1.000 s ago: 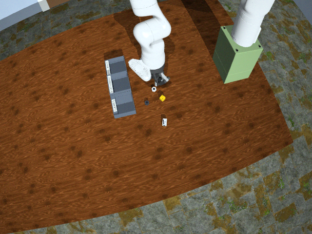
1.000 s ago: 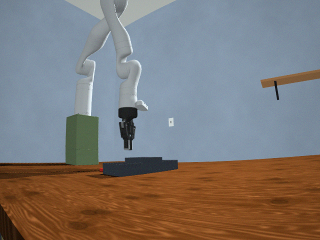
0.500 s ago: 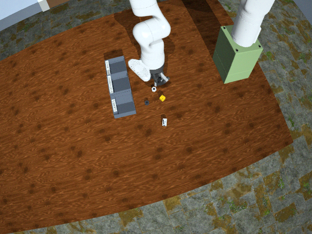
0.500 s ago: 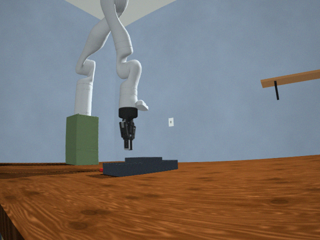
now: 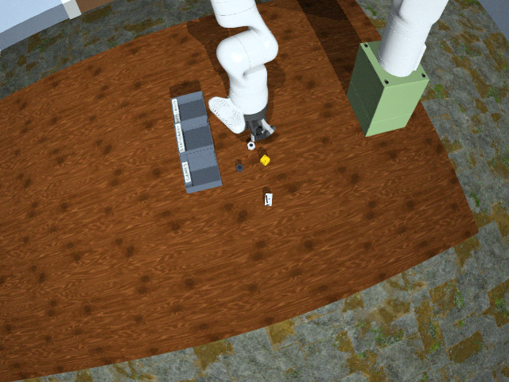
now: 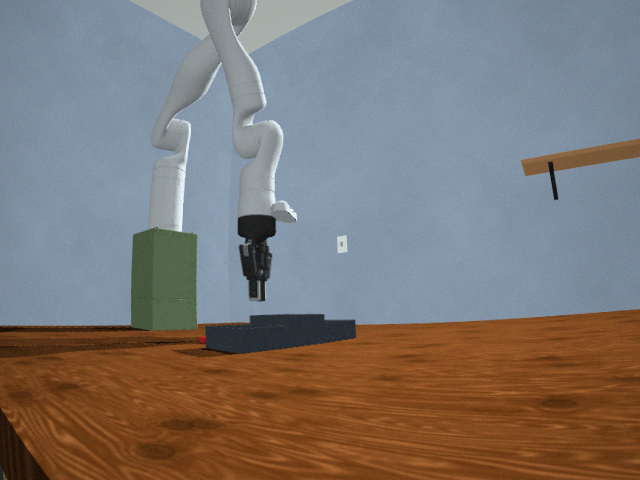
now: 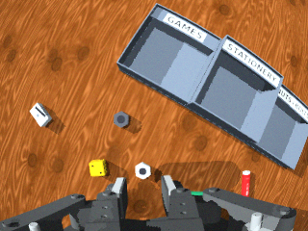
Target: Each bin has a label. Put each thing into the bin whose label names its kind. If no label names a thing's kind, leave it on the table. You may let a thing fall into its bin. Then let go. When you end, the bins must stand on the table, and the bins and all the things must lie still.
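My gripper (image 5: 258, 133) hangs above the table, just right of the three grey bins (image 5: 195, 142); its fingers stand partly open with nothing between them. In the wrist view the gripper (image 7: 142, 188) is over a white nut (image 7: 142, 169), which lies on the table (image 5: 250, 145). A yellow die (image 5: 265, 159), a dark nut (image 5: 238, 167) and a small white block (image 5: 268, 199) lie nearby. The wrist view shows a red marker (image 7: 245, 183) and a sliver of a green one (image 7: 196, 192) behind the fingers. The bins (image 7: 218, 84) look empty; two labels read GAMES and STATIONERY, and the third is cut off.
The green pedestal (image 5: 384, 88) of the arm stands at the table's back right. From the low side view the gripper (image 6: 256, 295) hangs a little above the bins (image 6: 281, 330).
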Tool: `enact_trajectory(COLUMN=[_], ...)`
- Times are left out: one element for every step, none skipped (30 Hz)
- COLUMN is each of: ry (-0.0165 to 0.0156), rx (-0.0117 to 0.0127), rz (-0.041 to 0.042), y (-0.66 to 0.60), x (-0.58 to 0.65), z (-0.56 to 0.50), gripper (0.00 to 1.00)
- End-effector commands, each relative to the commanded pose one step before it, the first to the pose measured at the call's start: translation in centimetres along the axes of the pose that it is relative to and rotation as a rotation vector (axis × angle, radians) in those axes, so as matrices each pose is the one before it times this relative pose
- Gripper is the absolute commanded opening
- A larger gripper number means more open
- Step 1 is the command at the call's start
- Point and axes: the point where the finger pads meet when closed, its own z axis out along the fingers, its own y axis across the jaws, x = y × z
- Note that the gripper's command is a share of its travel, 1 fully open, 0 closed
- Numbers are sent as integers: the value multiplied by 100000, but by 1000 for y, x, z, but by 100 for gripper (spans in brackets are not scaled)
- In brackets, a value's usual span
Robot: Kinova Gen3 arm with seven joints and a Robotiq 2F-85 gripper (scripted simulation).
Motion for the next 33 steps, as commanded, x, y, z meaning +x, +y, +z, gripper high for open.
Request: enact_trajectory(ry=[-241, 0, 0, 0, 0, 0, 0, 0, 0, 0, -3, 0, 0, 0, 0, 0, 0, 0, 0, 0, 2, 3, -3, 0, 0, 0, 0, 0, 0, 0, 0, 0, 0], rx=[266, 0, 0, 0, 0, 0, 0, 0, 0, 0, 2, 0, 0, 0, 0, 0, 0, 0, 0, 0, -2, -1, 2, 0, 0, 0, 0, 0, 0, 0, 0, 0, 0], rz=[183, 0, 0, 0, 0, 0, 0, 0, 0, 0, 0, 0, 0, 0, 0, 0, 0, 0, 0, 0, 0, 0, 0, 0, 0, 0, 0, 0, 0, 0, 0, 0, 0], y=[-97, 0, 0, -26, -25, -29, -33, -36, -39, -40, -37, -39, -37, -35, -32, -27, -18, -6, 0, 0, 21, 27, 37, 36, 37, 36, 34, 32, 29, 26, 23, 21, 18], x=[-110, 0, 0, -30, -28, -33, -38, -42, -45, -46, -39, -43, -41, -38, -34, -27, -15, -2, 0, 0, 25, 31, 45, 42, 43, 42, 41, 38, 35, 32, 28, 25, 21], z=[963, 0, 0, 400, 400, 400, 400, 400, 400, 400, 396, 400, 400, 400, 41, 1, 1, 0, 0, 0, -4, 3, 3, 0, 0, 0, 0, 0, 0, 0, 0, 0, 0], gripper=[31, 31, 31, 31, 31, 31, 31, 31, 31, 31, 31, 31, 31, 31, 31, 31, 31, 31, 31, 31, 31, 31, 31, 31, 31, 31, 31, 31, 31, 31, 31, 31, 31])
